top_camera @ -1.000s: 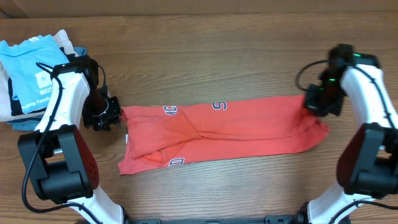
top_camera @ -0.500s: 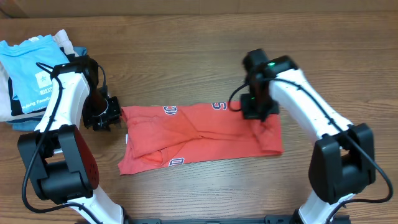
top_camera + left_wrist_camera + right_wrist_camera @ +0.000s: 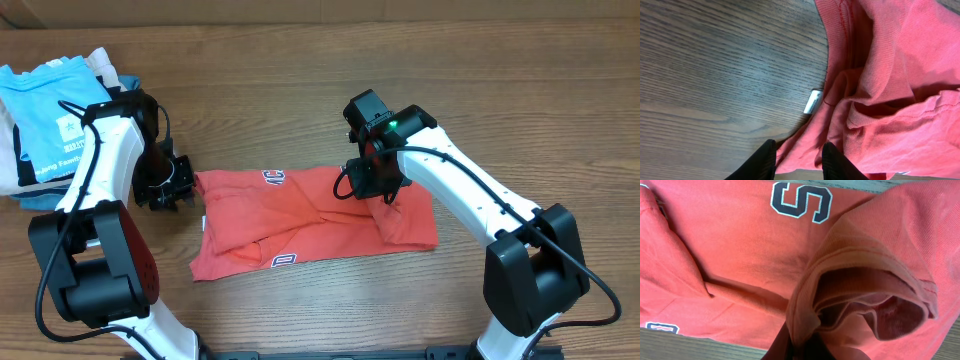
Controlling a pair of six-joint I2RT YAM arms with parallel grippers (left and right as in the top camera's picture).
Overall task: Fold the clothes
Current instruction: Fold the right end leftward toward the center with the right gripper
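The right tool (image 3: 807, 349) is clamping a bunched fold of the one coral-red T-shirt (image 3: 740, 255), holding it over the lettered front. The left tool (image 3: 797, 150) is straddling the shirt's edge beside a white label (image 3: 813, 101); I cannot tell whether it is gripping. Between the two tools, the shirt is lying mid-frame on the worktop (image 3: 300, 80). At upper left, one light blue T-shirt (image 3: 45, 110) is topping a pile.

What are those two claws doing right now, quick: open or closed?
Left gripper: part open, straddling the left edge of the coral-red T-shirt.
Right gripper: closed on a lifted fold of the same T-shirt.
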